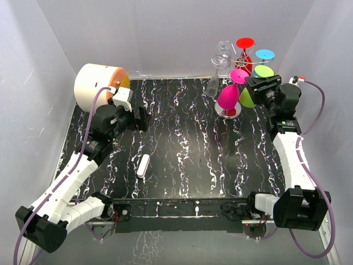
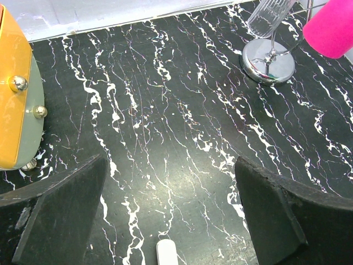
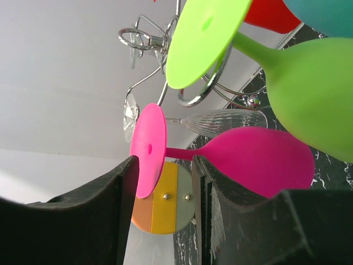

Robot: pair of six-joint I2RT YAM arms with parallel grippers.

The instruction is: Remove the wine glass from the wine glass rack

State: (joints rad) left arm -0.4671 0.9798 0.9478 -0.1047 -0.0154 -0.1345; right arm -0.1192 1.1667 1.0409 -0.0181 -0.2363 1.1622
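Observation:
The silver wire rack [image 1: 229, 111] stands at the back right on its round shiny base, which also shows in the left wrist view [image 2: 268, 62]. Several glasses hang upside down from its scroll arms [image 3: 190, 102]: pink [image 1: 228, 97], green [image 1: 246, 97], red [image 1: 245, 43], blue [image 1: 265, 54] and clear [image 1: 214, 83]. My right gripper [image 1: 258, 87] is at the rack. In the right wrist view its fingers [image 3: 165, 163] stand apart around the lower edge of the pink glass's foot [image 3: 148, 144] and stem, with the bowl [image 3: 259, 160] beyond. My left gripper [image 1: 139, 118] is open and empty over the mat [image 2: 171, 165].
A cream drum [image 1: 96, 85] with an orange and grey face [image 2: 16, 94] lies at the back left beside my left arm. A small white oblong piece [image 1: 144, 165] lies on the black marbled mat [image 1: 187, 160]. White walls enclose the table.

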